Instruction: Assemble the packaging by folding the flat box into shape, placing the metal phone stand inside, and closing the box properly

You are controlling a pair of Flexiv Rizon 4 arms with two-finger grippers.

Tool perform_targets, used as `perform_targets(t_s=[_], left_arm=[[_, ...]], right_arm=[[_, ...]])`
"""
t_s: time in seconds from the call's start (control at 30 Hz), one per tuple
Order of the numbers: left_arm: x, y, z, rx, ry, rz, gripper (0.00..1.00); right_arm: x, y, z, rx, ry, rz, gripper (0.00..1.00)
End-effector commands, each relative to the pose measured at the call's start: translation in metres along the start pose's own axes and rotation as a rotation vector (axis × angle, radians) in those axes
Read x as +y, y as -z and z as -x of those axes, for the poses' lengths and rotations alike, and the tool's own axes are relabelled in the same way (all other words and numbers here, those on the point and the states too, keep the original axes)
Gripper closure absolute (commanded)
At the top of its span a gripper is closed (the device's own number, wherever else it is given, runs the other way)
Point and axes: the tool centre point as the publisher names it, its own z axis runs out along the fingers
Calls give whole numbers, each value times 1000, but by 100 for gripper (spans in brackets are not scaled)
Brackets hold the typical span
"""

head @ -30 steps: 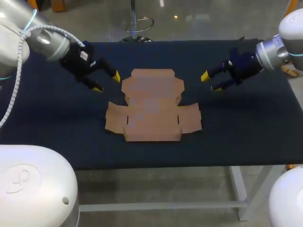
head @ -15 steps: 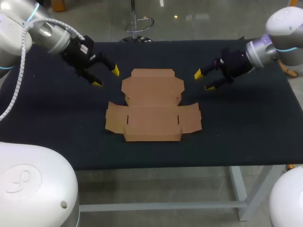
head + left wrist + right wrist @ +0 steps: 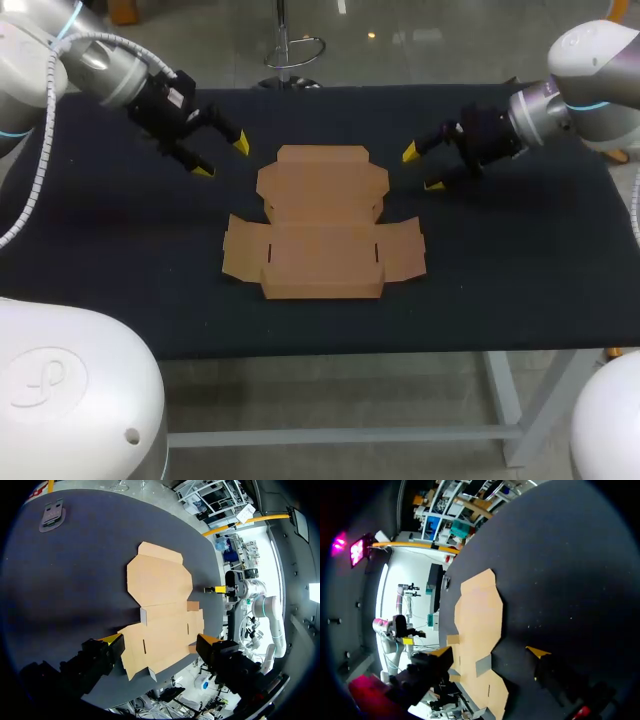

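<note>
The flat brown cardboard box [image 3: 322, 225] lies unfolded in the middle of the dark table, its lid panel toward the far side. My left gripper [image 3: 222, 157] hovers open off the lid's far left corner, touching nothing. My right gripper [image 3: 422, 168] hangs open just off the lid's right edge, also empty. From the left wrist, the box [image 3: 160, 605] lies ahead of my left gripper [image 3: 161, 642]. A small dark grey metal piece [image 3: 52, 516], apparently the phone stand, rests on the table beyond it. From the right wrist, the box [image 3: 480, 630] lies ahead of my right gripper [image 3: 491, 652].
The table [image 3: 520, 260] has a dark cloth top with bare cloth on all sides of the box. Its front edge runs a little below the box. The grey piece does not show in the head view.
My right gripper has moved left, closer to the box's lid. My left gripper has drifted slightly toward the far side. The box has not moved.
</note>
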Motion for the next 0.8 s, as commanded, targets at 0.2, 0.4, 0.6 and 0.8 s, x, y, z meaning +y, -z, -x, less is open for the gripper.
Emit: perform_targets(t_s=[0.2, 0.4, 0.6, 0.8], left_arm=[[-2, -1, 4, -5, 8, 7, 0], [-2, 2, 10, -7, 15, 1, 0], [-4, 3, 17, -6, 27, -2, 0], [-5, 4, 25, 0, 39, -4, 0]], right_arm=[[19, -21, 4, 3, -17, -43, 0], [27, -33, 4, -8, -21, -45, 0], [36, -47, 6, -14, -25, -68, 1], [45, -55, 7, -15, -29, -76, 19]])
